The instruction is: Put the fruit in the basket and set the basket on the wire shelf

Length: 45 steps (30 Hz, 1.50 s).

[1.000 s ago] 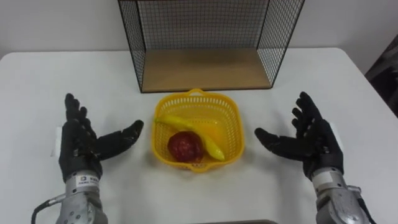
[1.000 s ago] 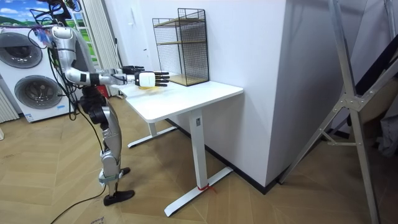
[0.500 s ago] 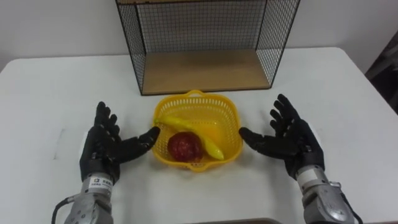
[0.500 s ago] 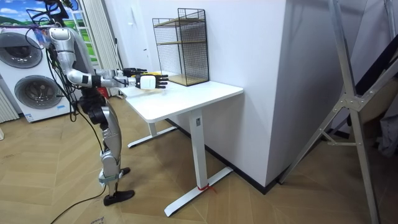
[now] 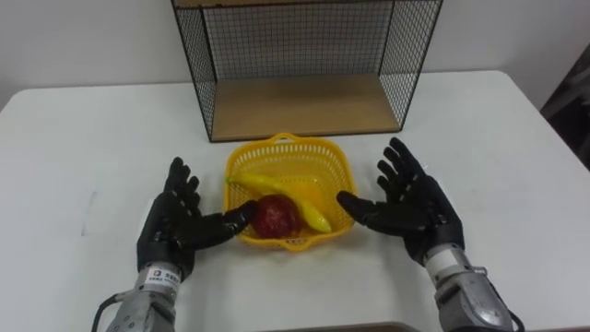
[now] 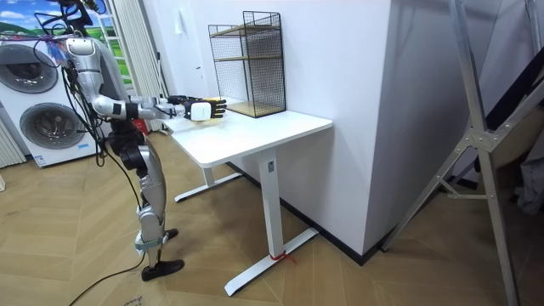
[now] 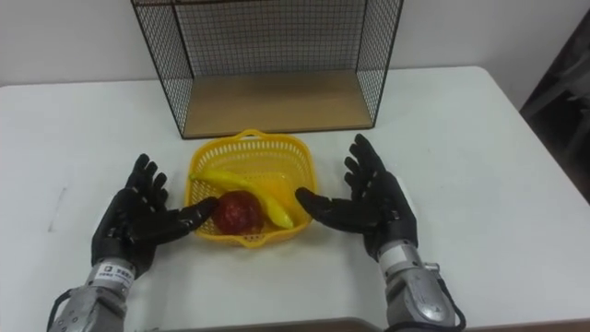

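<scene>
– Basket (image 5: 290,141): is the fruit sitting in it?
– Yes, mid-frame on the white table (image 5: 92,129): a banana (image 5: 277,184) and a dark red round fruit (image 5: 275,214) are lying inside, so loading is looking done.
– And the hands?
– Left hand (image 5: 175,226) is hovering lower left, fingers spread, thumb at the basket. The right hand (image 5: 415,207) is mirroring it lower right, equally spread. Lifting onto the wire shelf (image 5: 304,106), upper centre, is remaining.

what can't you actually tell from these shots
- Eye views: whether the left robot hand or the right robot hand touches the basket; their thumbs overlap its rim.
- Eye views: the top of the wire shelf, cut off by the upper edge.
- Room view: the basket's contents, too small and behind the hands.
- Eye views: what lies under the red fruit, which covers it.
</scene>
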Tool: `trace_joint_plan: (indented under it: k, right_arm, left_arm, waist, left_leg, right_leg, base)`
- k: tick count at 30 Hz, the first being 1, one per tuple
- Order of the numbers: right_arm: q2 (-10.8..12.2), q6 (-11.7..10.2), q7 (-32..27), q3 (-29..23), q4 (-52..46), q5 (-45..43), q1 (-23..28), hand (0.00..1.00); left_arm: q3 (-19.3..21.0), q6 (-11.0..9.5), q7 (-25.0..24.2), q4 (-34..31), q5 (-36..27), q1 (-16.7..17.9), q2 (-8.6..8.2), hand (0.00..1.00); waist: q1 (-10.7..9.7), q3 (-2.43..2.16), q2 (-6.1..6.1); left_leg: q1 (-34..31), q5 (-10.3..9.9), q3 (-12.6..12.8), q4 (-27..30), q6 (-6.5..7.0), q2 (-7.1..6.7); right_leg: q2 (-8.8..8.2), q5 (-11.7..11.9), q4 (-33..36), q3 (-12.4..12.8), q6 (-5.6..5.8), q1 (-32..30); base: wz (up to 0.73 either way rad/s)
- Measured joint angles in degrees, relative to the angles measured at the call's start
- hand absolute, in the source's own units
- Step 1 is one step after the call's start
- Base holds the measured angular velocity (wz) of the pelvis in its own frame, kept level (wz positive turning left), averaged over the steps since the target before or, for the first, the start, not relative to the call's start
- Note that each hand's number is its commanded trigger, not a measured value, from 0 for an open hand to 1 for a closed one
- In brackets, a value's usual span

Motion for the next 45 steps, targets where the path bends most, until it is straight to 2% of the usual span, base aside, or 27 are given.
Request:
trace_joint_plan:
  k: [4,12,20,26,30,33,37,45]
  right_arm:
    - [0.3,1.0,0.4,0.0,0.2,1.8,0.0,0.00]
    - [0.6,1.3,0.7,0.0,0.6,1.8,-0.1,0.00]
    - [0.6,2.2,1.7,2.0,0.6,4.0,-0.2,0.00]
    - [0.7,2.2,3.6,5.1,1.2,4.0,-0.3,0.00]
    - [0.9,2.1,4.6,6.9,1.5,4.1,-0.4,0.00]
    - [1.1,1.8,4.7,6.9,3.6,4.1,-1.6,0.00]
    - [1.2,1.8,4.7,6.9,3.7,4.2,-1.7,0.00]
    - [1.5,1.7,4.6,6.9,3.7,4.3,-1.7,0.00]
  left_arm:
    - [0.8,0.5,-1.2,0.0,0.0,0.0,-0.02,0.00]
    - [0.9,0.7,-1.4,0.0,0.0,0.0,-0.17,0.00]
    - [1.1,0.9,-1.7,-0.1,-0.2,-0.4,-1.57,0.00]
    - [-1.1,0.9,-3.2,-0.4,-1.0,-0.6,-2.52,0.00]
    - [-4.8,1.0,-4.6,-0.8,-1.0,-0.8,-2.50,0.00]
    - [-5.1,1.1,-4.7,-0.8,-1.0,-0.8,-2.30,0.00]
    - [-5.2,1.2,-4.7,-0.8,-1.0,-1.0,-2.29,0.00]
    - [-5.5,1.2,-4.7,-0.8,-1.0,-1.0,-2.36,0.00]
  waist:
    - [0.0,0.00,-0.02]
    - [0.0,-0.01,-0.04]
    - [0.2,-0.07,-0.01]
    - [0.0,-0.11,0.02]
    - [-0.5,-0.08,-0.04]
    - [-1.4,0.08,-0.29]
    - [-1.5,0.31,-0.86]
    - [-1.6,0.10,-1.01]
  left_leg:
    - [0.0,0.0,0.0,0.0,0.00,0.00]
    - [0.1,0.0,0.1,0.0,0.00,0.00]
    - [-0.9,0.0,0.6,0.4,0.01,0.05]
    - [-1.5,0.0,1.1,1.1,0.03,0.13]
    - [-1.5,0.0,1.1,1.2,0.03,0.23]
    - [-1.5,0.0,1.2,1.2,0.03,0.33]
    - [-1.5,0.0,1.3,1.2,0.02,0.40]
    - [-1.6,0.0,1.3,1.2,0.02,0.40]
  right_leg:
    - [0.00,0.0,0.0,0.0,0.00,0.0]
    - [0.00,0.0,0.0,0.0,0.00,0.0]
    - [-0.01,0.0,0.4,0.6,-0.02,-0.9]
    - [-0.01,0.0,1.0,1.2,-0.02,-1.6]
    - [0.05,0.1,1.1,1.2,-0.09,-1.6]
    - [0.14,0.1,1.2,1.2,-0.18,-1.7]
    - [0.20,0.1,1.2,1.3,-0.21,-1.9]
    - [0.21,0.1,1.2,1.3,-0.22,-2.1]
  base:
    - [0.00]
    - [0.00]
    - [-0.02]
    - [-0.03]
    - [0.00]
    - [0.00]
    - [0.00]
    - [0.00]
